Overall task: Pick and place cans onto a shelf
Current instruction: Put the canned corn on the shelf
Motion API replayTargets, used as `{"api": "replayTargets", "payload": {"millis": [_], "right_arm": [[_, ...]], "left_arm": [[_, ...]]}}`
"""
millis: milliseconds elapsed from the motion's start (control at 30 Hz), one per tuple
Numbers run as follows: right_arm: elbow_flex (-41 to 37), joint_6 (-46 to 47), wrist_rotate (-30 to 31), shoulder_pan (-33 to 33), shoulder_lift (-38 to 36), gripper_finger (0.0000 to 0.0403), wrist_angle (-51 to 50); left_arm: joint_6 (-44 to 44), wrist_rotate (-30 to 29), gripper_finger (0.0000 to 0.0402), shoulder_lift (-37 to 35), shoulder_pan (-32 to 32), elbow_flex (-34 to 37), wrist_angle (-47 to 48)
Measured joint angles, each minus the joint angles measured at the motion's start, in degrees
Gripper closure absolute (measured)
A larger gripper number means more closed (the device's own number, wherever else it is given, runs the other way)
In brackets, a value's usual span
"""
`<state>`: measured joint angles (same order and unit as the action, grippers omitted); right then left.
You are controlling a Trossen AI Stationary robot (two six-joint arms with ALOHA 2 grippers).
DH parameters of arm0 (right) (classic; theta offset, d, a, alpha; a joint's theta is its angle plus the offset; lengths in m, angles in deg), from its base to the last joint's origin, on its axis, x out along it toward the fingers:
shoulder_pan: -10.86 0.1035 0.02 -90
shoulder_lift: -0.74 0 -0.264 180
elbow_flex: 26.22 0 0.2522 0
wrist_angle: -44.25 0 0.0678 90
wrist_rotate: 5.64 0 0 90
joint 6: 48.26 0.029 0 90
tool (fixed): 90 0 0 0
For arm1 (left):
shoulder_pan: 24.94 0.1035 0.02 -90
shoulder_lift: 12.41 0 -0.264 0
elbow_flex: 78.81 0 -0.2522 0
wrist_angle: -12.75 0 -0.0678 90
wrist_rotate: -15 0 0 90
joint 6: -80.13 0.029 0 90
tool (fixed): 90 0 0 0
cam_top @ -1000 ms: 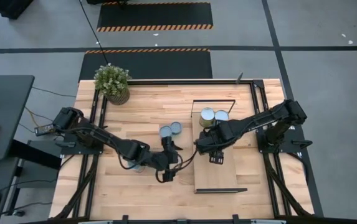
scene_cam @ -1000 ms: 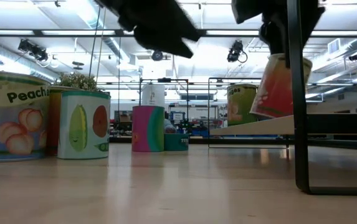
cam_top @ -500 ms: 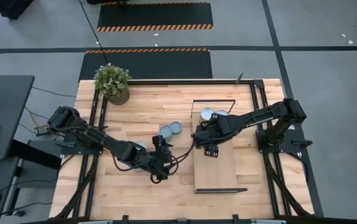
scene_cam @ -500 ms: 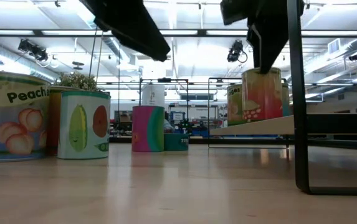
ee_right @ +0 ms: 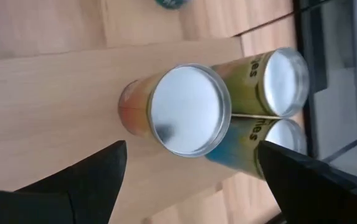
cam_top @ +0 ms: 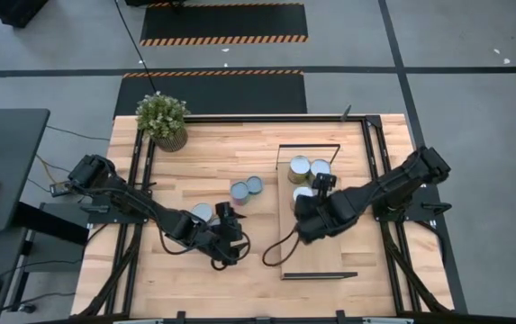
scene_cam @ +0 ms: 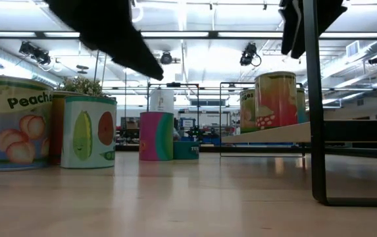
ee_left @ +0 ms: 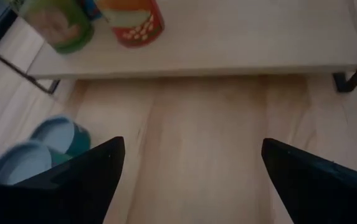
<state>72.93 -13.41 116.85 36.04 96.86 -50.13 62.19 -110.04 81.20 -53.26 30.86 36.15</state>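
Note:
Three cans stand upright on the shelf at its far end: an orange can, a green one and a blue one. My right gripper hovers open above the orange can, clear of it. Several more cans stand on the tabletop left of the shelf, one of them near my left arm. My left gripper hangs open over bare tabletop left of the shelf and points toward it, with nothing between its fingers.
A potted plant stands at the table's far left corner. The low view shows a peach can, a pear can and a pink can on the table, and the shelf's black leg.
My right gripper has set the orange can, tilted in its hold a second ago, upright on the shelf. It has then opened, let go and risen. My left gripper, still open, has gone toward the table's left.

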Motion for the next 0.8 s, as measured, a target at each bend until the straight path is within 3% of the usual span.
{"api": "replayTargets", "payload": {"millis": [167,433,800], "right_arm": [[-1.2,1.0,3.9,1.8,0.0,0.0035,-0.1],[-9.3,1.2,8.3,1.9,0.0,0.0035,4.5],[-11.5,0.5,10.8,-5.9,0.0,0.0035,7.1]], "left_arm": [[-1.0,-4.2,0.0017,-3.6,-3.2,1.7,-0.3],[-1.1,-8.5,0.0017,-11.5,-7.4,7.9,-3.4],[-2.4,-12.8,0.0017,-18.1,-7.6,14.7,-7.5]]}}
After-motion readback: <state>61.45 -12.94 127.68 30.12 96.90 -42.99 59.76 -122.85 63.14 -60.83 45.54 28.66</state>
